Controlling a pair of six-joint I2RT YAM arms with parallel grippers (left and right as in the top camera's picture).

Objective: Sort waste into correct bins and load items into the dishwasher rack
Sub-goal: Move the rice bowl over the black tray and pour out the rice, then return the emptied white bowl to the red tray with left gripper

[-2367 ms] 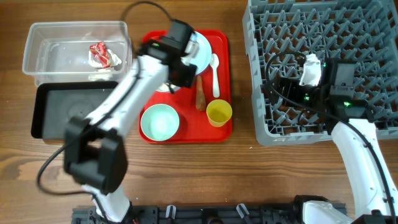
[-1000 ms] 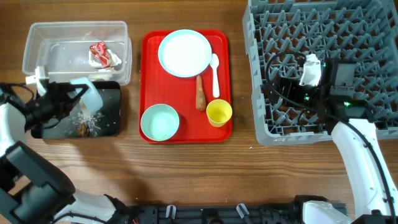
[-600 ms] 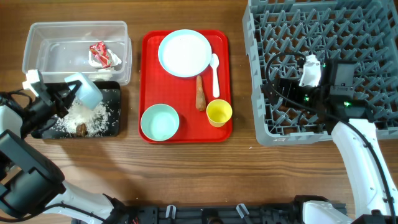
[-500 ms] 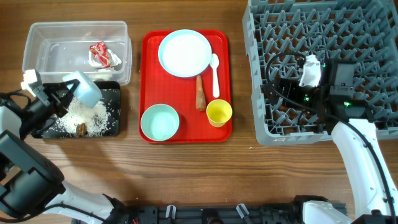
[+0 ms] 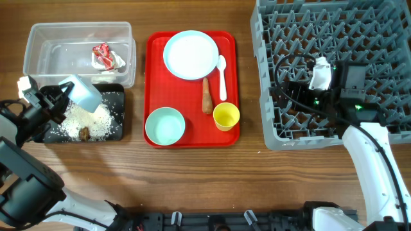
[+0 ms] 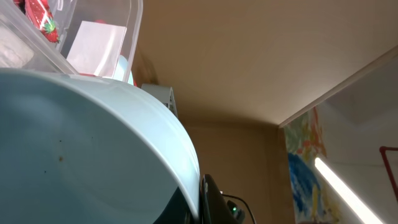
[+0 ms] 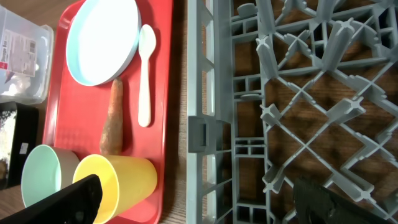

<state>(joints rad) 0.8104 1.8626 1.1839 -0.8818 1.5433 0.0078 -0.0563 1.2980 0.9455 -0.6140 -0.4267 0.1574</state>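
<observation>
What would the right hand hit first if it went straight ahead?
Probably the rack's left edge: it lies between the right hand's open fingers. The cup sits off to the side. Depth is unclear.

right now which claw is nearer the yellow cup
Right. The right claw is over the dishwasher rack's edge beside the red tray, near the yellow cup; the left claw is beyond the tray's far side, holding a bowl over the black tub.

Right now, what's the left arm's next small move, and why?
Probably lift the bowl away toward the dishwasher rack: its inside looks empty in the left wrist view, and the rice and brown lump already lie in the black tub.
</observation>
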